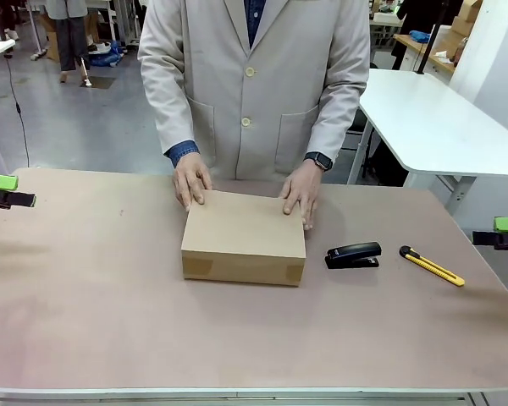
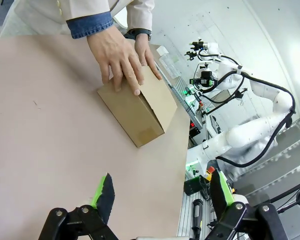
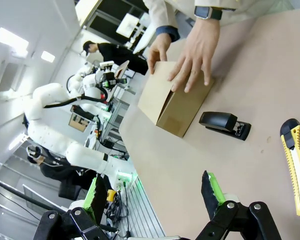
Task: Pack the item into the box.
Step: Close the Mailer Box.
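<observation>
Front view: the box (image 1: 244, 238) sits closed near the middle of the table (image 1: 85, 321), its lid flat. The person at the far side rests one hand (image 1: 190, 181) on the box's far left corner and the other hand (image 1: 301, 194) on its far right corner. A black stapler (image 1: 353, 255) lies just beside the box on its right, and a yellow utility knife (image 1: 431, 265) lies farther right, apart from the stapler. The pouch cannot be seen; the closed box and the hands cover whatever lies inside. The left gripper (image 1: 3, 191) shows at the left edge of the picture and the right gripper (image 1: 503, 232) at the right edge, both well apart from the box; from here the spread of their fingers cannot be told. Left wrist view: the left gripper (image 2: 160, 194) has its fingers spread wide apart, holding nothing and touching nothing, above bare table (image 2: 50, 125). The box (image 2: 140, 107) lies ahead with both of the person's hands on its top. Right wrist view: the right gripper (image 3: 155, 192) likewise has its fingers wide apart and empty. Ahead lie the box (image 3: 172, 105) with a hand (image 3: 192, 57) pressed on its top, the stapler (image 3: 225, 125) near it, and the utility knife (image 3: 297, 167) at the right edge.
</observation>
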You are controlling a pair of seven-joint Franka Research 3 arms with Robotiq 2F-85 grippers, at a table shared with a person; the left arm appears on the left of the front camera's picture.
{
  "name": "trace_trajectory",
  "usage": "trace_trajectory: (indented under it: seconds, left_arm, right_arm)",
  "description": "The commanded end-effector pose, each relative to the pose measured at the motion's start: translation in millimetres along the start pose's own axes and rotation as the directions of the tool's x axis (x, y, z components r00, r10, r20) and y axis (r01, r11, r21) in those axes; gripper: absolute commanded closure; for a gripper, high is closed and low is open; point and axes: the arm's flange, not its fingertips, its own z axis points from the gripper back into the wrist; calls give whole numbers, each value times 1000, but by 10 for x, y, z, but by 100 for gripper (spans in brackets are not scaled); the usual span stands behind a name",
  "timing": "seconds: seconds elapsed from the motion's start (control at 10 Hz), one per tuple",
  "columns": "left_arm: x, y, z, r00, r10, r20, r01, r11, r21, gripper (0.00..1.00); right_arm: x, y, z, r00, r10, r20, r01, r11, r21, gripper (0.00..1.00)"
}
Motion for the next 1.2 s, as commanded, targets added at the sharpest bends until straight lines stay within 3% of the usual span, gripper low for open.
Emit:
trace_trajectory:
  seconds: [0.0,1.1]
  left_arm:
    - [-42,-50,-7,1000,-19,-3,19,1000,3,0]
    - [-42,-50,-7,1000,-19,-3,19,1000,3,0]
  right_arm:
    - [-26,35,-13,1000,12,-11,-12,1000,3,0]
    - [-26,35,-13,1000,12,-11,-12,1000,3,0]
